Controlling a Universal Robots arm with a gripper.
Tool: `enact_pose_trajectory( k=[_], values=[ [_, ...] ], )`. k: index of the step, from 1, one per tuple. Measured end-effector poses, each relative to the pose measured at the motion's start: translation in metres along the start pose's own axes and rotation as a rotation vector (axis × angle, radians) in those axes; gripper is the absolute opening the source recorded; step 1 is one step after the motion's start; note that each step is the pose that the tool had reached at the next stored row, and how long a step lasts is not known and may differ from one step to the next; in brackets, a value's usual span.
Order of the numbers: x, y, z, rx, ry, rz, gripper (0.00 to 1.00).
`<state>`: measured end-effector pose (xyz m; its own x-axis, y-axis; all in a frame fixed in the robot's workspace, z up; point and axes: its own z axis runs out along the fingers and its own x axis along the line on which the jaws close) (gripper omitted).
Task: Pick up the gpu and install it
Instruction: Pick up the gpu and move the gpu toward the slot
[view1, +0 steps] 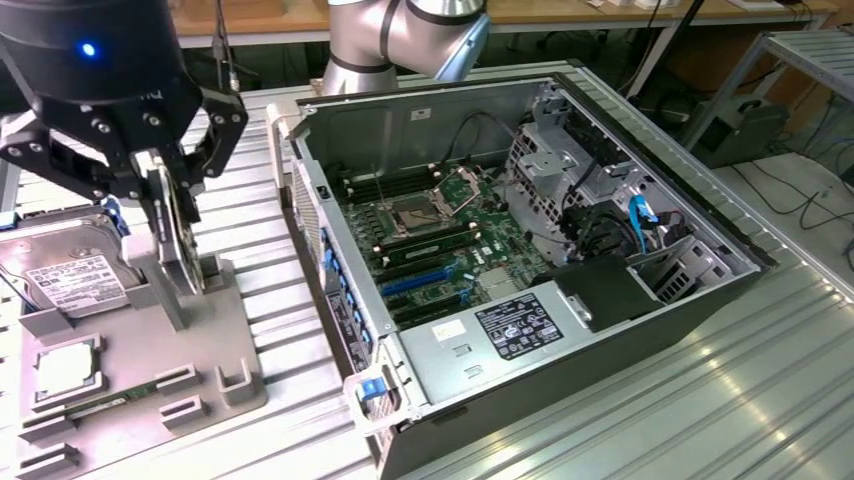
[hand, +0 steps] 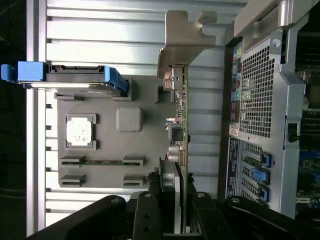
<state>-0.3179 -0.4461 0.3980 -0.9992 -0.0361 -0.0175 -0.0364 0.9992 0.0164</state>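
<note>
Fingers (hand: 146, 217) clamped on upright gpu (hand: 181, 130), beside hard drive (hand: 70, 75) in gray tray (hand: 102, 147).

The gpu (hand: 182, 125) was seen edge-on near the middle of the frame, clamped by the gripper (hand: 177, 201), flanked by the grey fixture tray (hand: 107, 145) and the computer case (hand: 255, 100).

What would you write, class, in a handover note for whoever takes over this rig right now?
Gripper: shut on the gpu.
Things: the gpu stands on edge at the grey holder tray, beside the open computer case.
Done: the gpu is grasped; I cannot tell whether it has cleared its holder.
Left: the gpu is not in the case, so it is not yet installed.
</note>
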Motion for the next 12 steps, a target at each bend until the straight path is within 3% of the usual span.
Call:
enact_pose_trajectory(
  k=[7, 12],
  values=[
    [-0.001, 0.0005, -0.0321, 0.0000, 0.0000, 0.000, 0.28],
    [-0.003, 0.0005, -0.0326, 0.0002, 0.0002, 0.000, 0.28]
  ],
)
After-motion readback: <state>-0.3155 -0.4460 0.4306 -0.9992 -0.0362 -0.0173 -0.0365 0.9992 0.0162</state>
